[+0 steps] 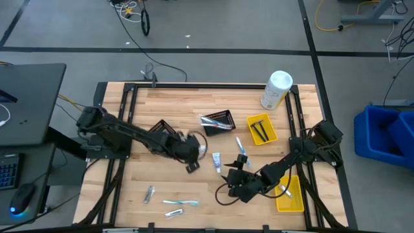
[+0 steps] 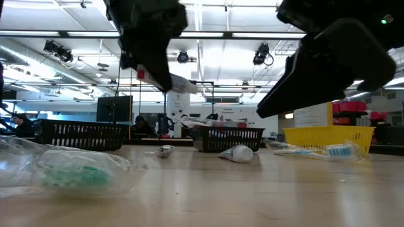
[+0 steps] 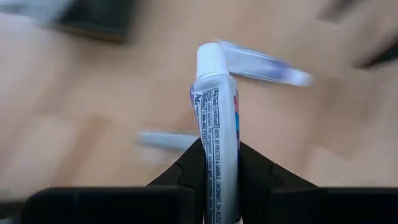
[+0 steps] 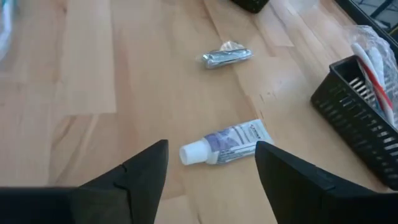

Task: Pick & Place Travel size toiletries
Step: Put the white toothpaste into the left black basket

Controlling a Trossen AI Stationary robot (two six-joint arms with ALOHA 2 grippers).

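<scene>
My left gripper (image 1: 194, 154) is above the middle of the table, shut on a white-blue mini toothpaste tube (image 3: 216, 118). It shows lifted in the low view (image 2: 182, 84). My right gripper (image 1: 238, 176) is open and empty. It hovers right of centre, with its fingers (image 4: 146, 168) standing wide over a second toothpaste tube (image 4: 227, 143) that lies flat on the wood (image 1: 217, 162). A silvery packet (image 4: 227, 56) lies beyond that tube. A toothbrush (image 1: 240, 147) lies near the right gripper. Two packets (image 1: 149, 193) and a toothbrush (image 1: 180, 204) lie near the front edge. My left gripper pinches the tube's flat body (image 3: 219, 163) between its two fingers (image 3: 189, 171), one on each face. The fingers lie along the tube. The white cap end (image 3: 211, 59) sticks out past the fingertips. The tube is lifted clear of the table.
A black mesh basket (image 1: 218, 122) holding several items stands at the centre back, and another (image 1: 162, 129) lies partly under the left arm. A yellow tray (image 1: 262, 128) holds dark razors. A second yellow tray (image 1: 289, 194) is at the front right, and a white canister (image 1: 277, 89) at the back right.
</scene>
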